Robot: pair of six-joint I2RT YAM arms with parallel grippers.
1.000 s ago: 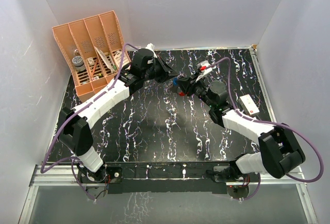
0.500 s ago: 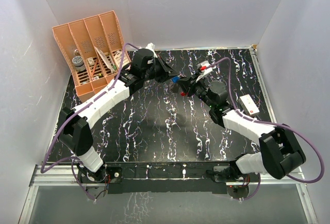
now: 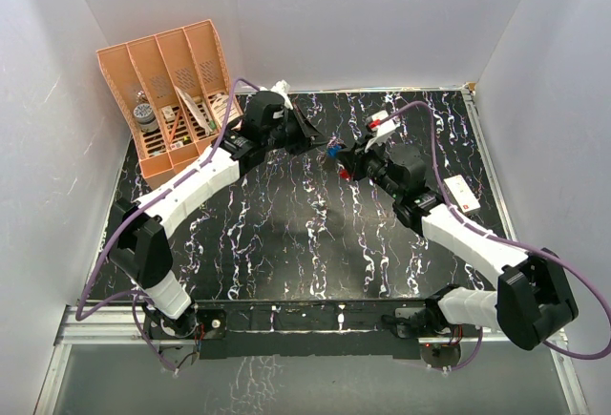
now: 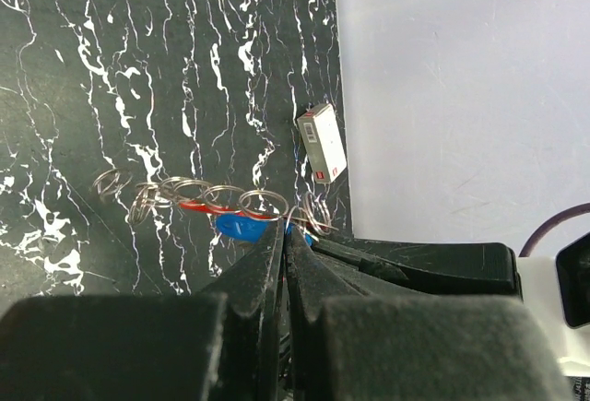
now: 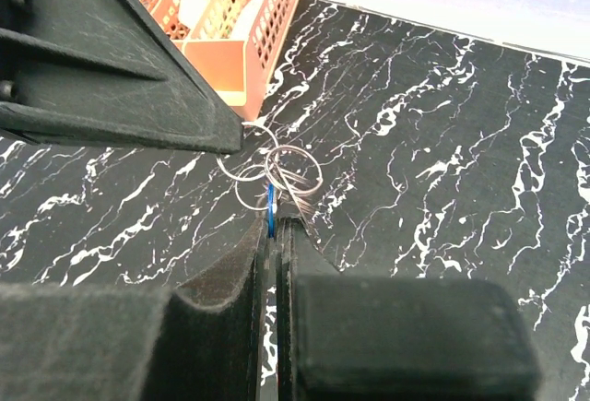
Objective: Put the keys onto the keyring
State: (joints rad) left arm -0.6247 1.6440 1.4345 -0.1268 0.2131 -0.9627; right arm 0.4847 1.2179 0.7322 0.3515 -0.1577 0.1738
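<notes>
Left pincer (image 4: 282, 233): together, pinching the split-ring chain (image 4: 189, 189)
Right pincer (image 5: 274, 224): clamped on the blue-headed key (image 5: 271, 207)
Keyring (image 4: 198, 206): silver metal rings, between both pincers over the desk (image 4: 74, 78)
White box (image 4: 322, 146): red label, unreadable

Legible text: none in any view.

Item one: small white box (image 4: 322, 146), lying on my worktop (image 3: 286, 243) near its right edge. It bears a grey panel and a red patch at one end, but the print is too small to make out.

Item two: orange file rack (image 3: 177, 81). Its contents are blurred, and I can read nothing on them.
</notes>
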